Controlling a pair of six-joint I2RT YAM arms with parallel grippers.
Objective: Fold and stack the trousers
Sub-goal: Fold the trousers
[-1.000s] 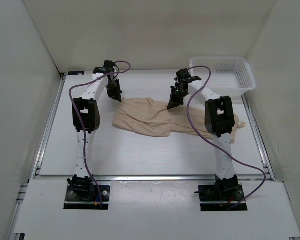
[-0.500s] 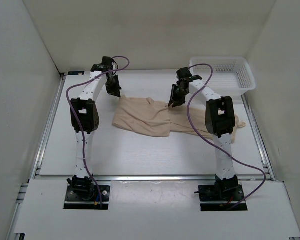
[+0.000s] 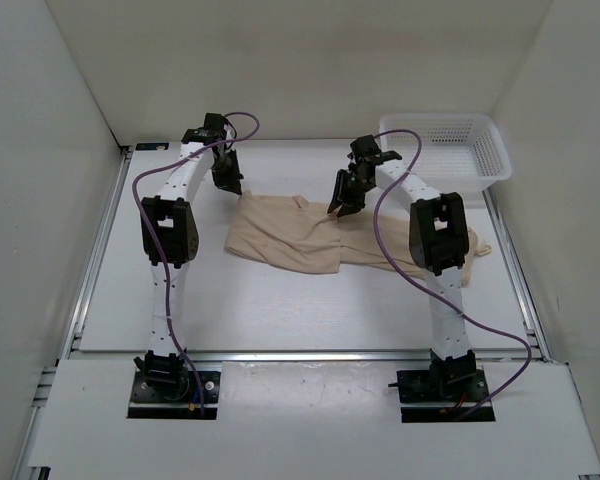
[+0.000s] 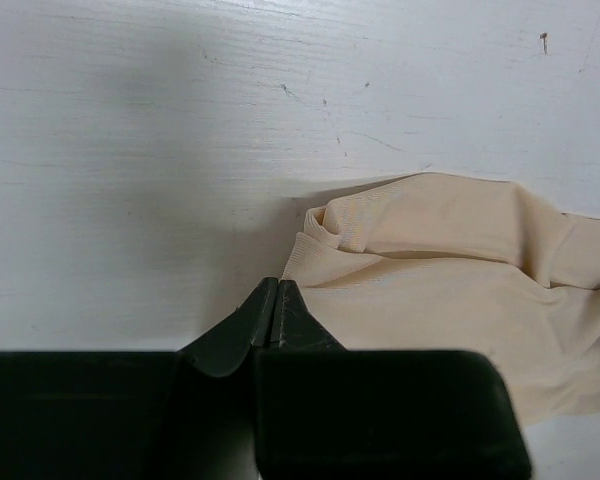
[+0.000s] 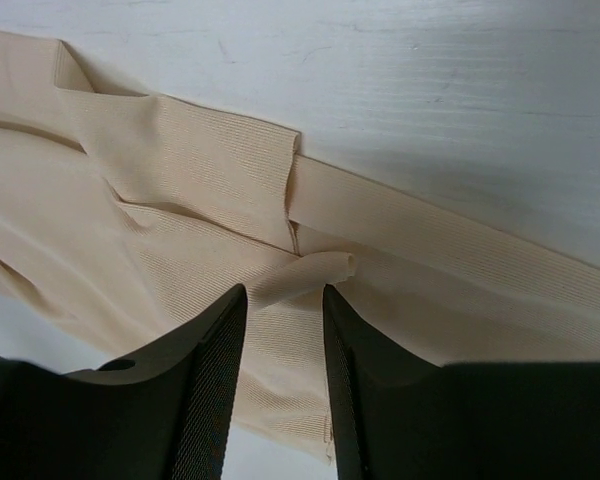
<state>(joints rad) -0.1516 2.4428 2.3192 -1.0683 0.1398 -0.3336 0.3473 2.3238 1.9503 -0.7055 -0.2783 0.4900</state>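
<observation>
Trousers lie rumpled on the desk. Your left claw sits pressed together, holding them at their 10 o'clock corner. Your right claw, nearly closed a second ago, now stands spread over their 12 o'clock edge.

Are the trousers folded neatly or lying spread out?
Loosely doubled, not neat: the trousers lie wrinkled on the table, layers overlapping unevenly, one end trailing right.
</observation>
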